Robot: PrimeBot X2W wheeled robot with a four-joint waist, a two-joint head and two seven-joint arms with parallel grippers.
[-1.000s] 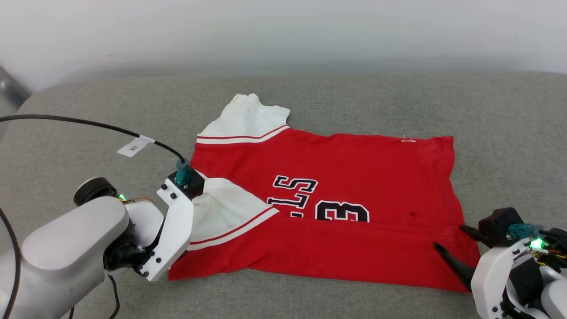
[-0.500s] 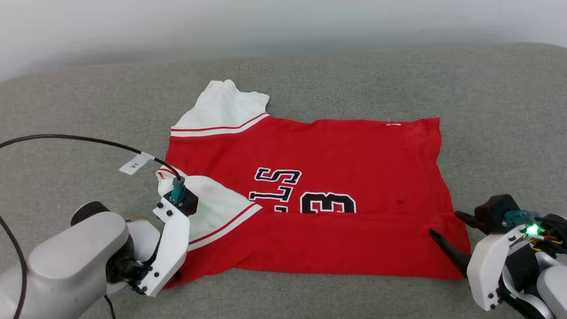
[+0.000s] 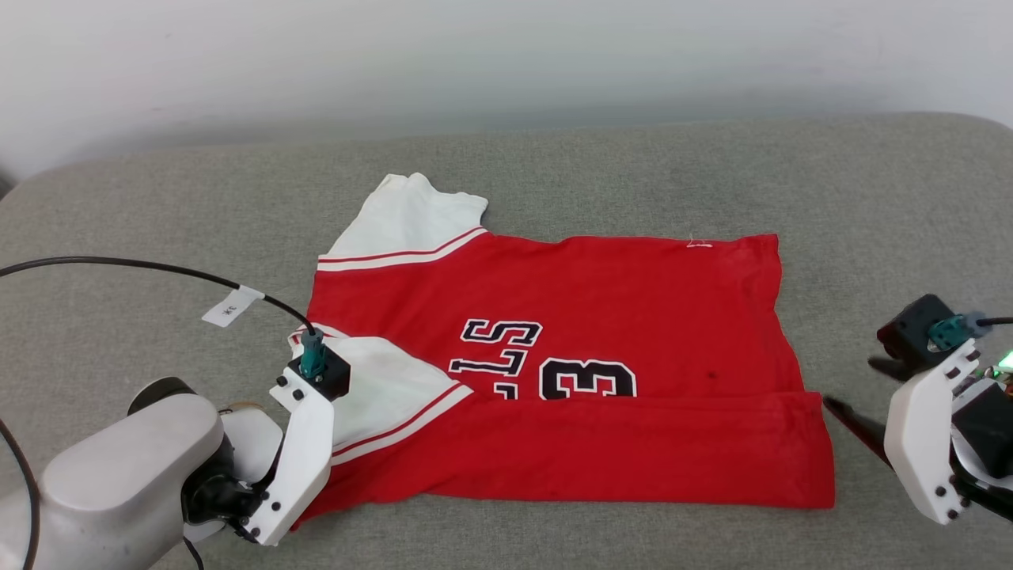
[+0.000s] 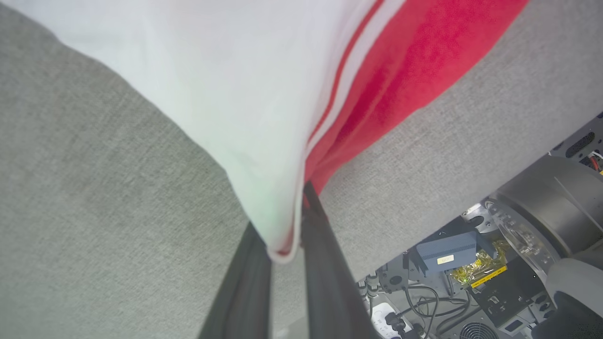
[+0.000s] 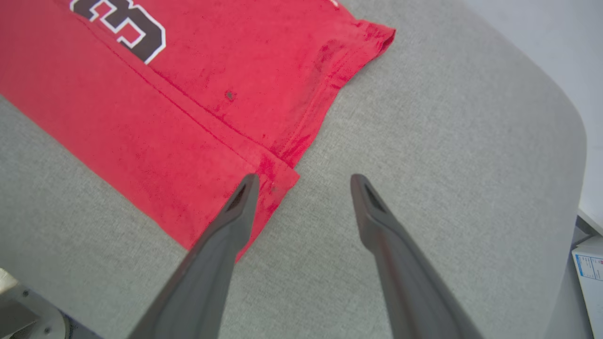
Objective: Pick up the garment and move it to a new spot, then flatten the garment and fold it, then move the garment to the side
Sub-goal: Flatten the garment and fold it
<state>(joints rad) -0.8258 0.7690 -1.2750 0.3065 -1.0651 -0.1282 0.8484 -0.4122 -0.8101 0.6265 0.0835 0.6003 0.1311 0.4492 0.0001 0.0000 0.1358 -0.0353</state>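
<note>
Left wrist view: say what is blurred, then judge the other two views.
Left wrist view: the white sleeve near the lens is soft and washed out; the left claw blurs too. Right wrist view: jersey weave crisp, grey pad edge bowed by the lens. Head view: even light, faint shadows, no glare.
</note>
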